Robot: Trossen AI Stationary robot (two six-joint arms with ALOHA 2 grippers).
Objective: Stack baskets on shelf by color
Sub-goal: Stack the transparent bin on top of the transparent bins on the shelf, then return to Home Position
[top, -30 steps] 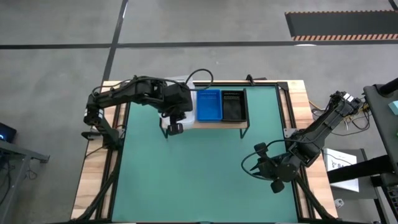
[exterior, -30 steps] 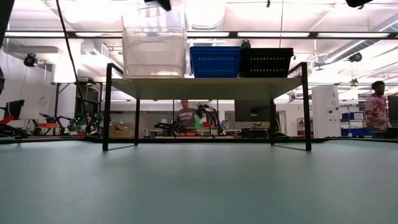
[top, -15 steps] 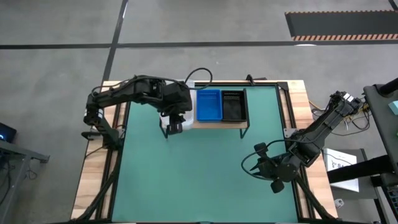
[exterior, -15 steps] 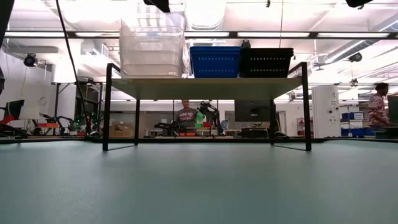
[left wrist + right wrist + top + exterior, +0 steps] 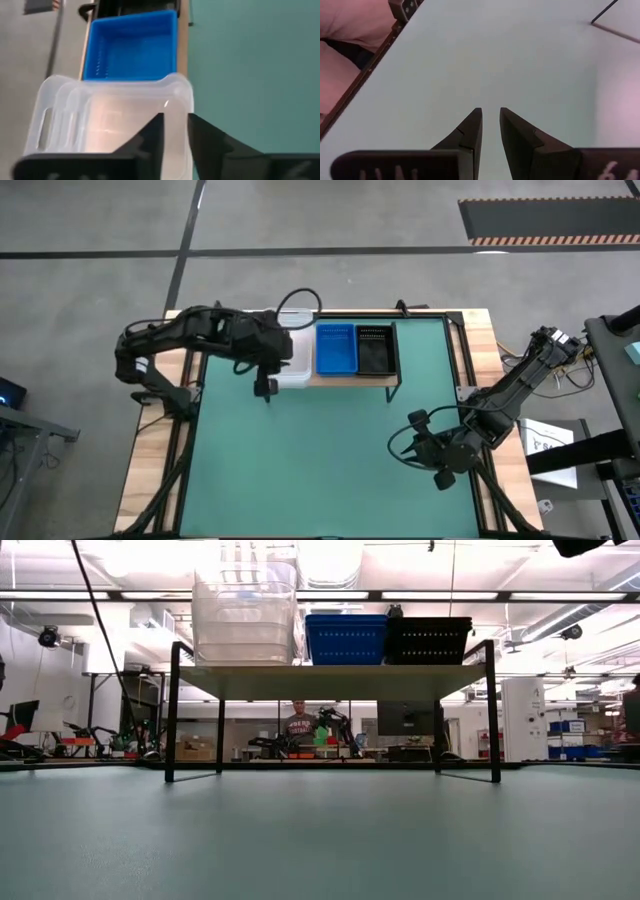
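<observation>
Baskets in a row on the shelf [image 5: 330, 681].
Left gripper [image 5: 175, 131]: fingers parted narrowly, grasping nothing, just above the near rim of the clear tubs [image 5: 110, 120]; the blue basket [image 5: 131, 47] lies beyond them, the black basket [image 5: 375, 348] beside it. Right gripper [image 5: 490, 127]: released, over bare table [image 5: 485, 60].

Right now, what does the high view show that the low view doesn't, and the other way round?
Only the high view shows both arms: the left pincer beside the clear tubs, off the shelf's front edge, and the right arm parked near the table's right edge, its pincer over the green mat. Only the low view shows the clear tubs nested in a stack, the shelf's black legs, and people in the room behind. Both show clear, blue and black baskets in a row on the shelf.
</observation>
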